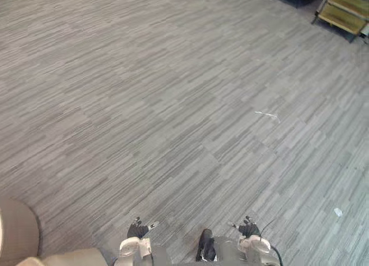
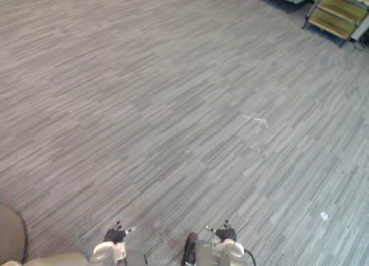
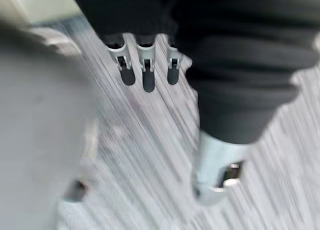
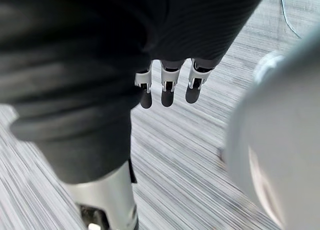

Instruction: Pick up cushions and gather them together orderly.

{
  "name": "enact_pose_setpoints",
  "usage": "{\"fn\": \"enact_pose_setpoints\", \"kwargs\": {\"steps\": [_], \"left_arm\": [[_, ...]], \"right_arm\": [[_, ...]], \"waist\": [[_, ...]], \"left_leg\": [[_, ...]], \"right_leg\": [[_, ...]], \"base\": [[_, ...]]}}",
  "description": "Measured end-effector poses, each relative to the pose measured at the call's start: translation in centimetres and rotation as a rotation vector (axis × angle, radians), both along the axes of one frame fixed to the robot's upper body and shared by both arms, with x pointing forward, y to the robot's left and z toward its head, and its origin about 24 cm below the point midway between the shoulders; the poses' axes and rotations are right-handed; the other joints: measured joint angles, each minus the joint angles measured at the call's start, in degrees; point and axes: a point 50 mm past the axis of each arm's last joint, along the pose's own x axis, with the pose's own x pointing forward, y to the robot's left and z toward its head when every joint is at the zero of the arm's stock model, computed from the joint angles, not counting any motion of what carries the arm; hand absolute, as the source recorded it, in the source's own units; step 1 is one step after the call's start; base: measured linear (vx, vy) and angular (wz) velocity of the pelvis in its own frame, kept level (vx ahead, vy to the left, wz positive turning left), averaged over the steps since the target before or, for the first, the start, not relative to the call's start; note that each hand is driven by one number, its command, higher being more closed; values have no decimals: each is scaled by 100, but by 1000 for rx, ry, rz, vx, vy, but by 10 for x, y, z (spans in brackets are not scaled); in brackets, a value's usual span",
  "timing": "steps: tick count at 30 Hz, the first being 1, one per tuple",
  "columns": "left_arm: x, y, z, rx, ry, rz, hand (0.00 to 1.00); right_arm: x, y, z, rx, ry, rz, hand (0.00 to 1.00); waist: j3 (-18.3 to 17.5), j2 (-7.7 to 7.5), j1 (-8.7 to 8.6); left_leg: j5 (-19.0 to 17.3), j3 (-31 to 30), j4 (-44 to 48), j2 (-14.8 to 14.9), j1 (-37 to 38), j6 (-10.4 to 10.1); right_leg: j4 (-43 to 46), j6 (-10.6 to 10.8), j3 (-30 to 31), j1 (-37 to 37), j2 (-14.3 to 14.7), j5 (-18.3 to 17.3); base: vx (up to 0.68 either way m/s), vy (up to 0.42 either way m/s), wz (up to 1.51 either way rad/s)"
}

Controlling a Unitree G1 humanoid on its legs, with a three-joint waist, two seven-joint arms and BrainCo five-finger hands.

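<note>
Floor: you are looking down at grey striped carpet (image 1: 173, 104) that runs across the room.
Left hand: your left hand (image 1: 138, 228) hangs low at the near edge, over the carpet. Its fingers (image 3: 148, 75) are straight, the thumb set apart, and they grip nothing.
Right hand: your right hand (image 1: 249, 227) hangs level with the left one, a little apart from it. Its fingers (image 4: 167, 90) are also straight and spread loosely, with nothing in them.
Cushion: a tan rounded thing (image 1: 17, 231) sits at the near left corner, to the left of your left hand and not touching it. It may be a cushion; too little of it shows to be sure.
Scraps: a small white scrap (image 1: 338, 212) lies to the right of your right hand. A thin white strip (image 1: 266, 115) lies farther out on the carpet.
Far right corner: a wooden shelf unit (image 1: 346, 9) stands well away from both hands.
</note>
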Motion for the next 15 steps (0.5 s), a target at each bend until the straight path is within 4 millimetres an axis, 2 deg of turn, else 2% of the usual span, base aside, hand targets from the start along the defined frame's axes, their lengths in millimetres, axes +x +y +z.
{"fn": "enact_pose_setpoints", "kwargs": {"steps": [1,2,3,4,5,6,7,8,10,11,12,13,14,15], "left_arm": [[1,1,1,7,-4,-6,0],[4,2,3,13,-22,-14,0],[6,2,5,13,-35,-10,0],[6,-1,5,8,-40,-9,0],[9,-5,7,-6,-56,4,0],[6,-6,6,-10,-49,10,0],[4,-6,5,-13,-46,15,0],[1,-7,3,-24,-38,25,0],[0,-1,4,-9,-35,32,0],[-1,0,3,-8,-32,36,0],[-1,1,3,-7,-32,35,0],[-2,0,3,-7,-25,33,0],[-2,-3,2,-13,-18,24,0],[0,-5,2,-15,-19,16,0]], "right_arm": [[0,1,0,6,1,-4,0],[0,3,-1,19,3,-13,0],[-2,3,-2,22,10,-23,0],[-3,3,-2,23,12,-29,0],[-3,3,-2,26,13,-39,0],[-3,4,-2,25,14,-42,0],[-4,4,-2,25,17,-44,0],[-9,3,-5,31,38,-64,0],[-19,12,-10,64,69,-85,0],[-20,11,-10,64,70,-89,0],[-19,11,-9,63,67,-90,0],[-18,12,-9,66,62,-89,0],[-17,10,-7,65,45,-86,0],[-18,9,-7,64,39,-87,0]], "waist": [[10,-48,20],[28,-130,42],[26,-135,88],[19,-129,105],[14,-138,164],[-15,-137,227],[-50,-110,246],[-164,-162,327],[-417,-379,318],[-461,-459,359],[-453,-468,378],[-438,-482,397],[-354,-411,351],[-329,-372,313]], "left_leg": [[-63,-9,-34,-94,-81,-63],[-231,-2,-392,-367,-368,-82],[-305,51,-959,-577,-570,-61],[-308,54,-1212,-666,-641,-57],[-272,22,-2074,-963,-787,-92],[-68,-136,-2978,-1191,-825,-170],[135,-265,-3403,-1295,-815,-206],[667,-406,-3497,-1505,-740,-49],[298,6,-3397,-1566,-663,83],[116,247,-3326,-1571,-488,184],[82,321,-3320,-1573,-383,220],[-8,520,-3414,-1570,44,311],[-174,509,-3575,-1573,581,365],[-267,495,-3633,-1560,780,362]], "right_leg": [[-10,-1,90,61,-4,-45],[-144,-12,312,257,-15,-99],[-343,4,511,431,-11,-109],[-413,6,602,494,-11,-108],[-608,17,872,651,-20,-113],[-710,113,1146,756,-44,-167],[-750,179,1285,805,-49,-215],[-764,312,1617,854,-129,-352],[-702,478,1798,894,-385,-404],[-391,701,1781,822,-487,-342],[-158,759,1764,779,-508,-310],[1110,1231,1733,379,-569,-58],[2567,1571,1666,-191,-589,391],[3061,1521,1593,-362,-586,365]], "base": [[305,-112,-80],[334,-73,-76],[412,-63,-75],[386,35,-89],[413,89,-105],[432,113,-116],[469,179,-124],[414,174,-91],[693,177,-83],[655,124,-74],[546,130,-98],[606,147,-95],[491,119,-91],[357,75,-54]]}}
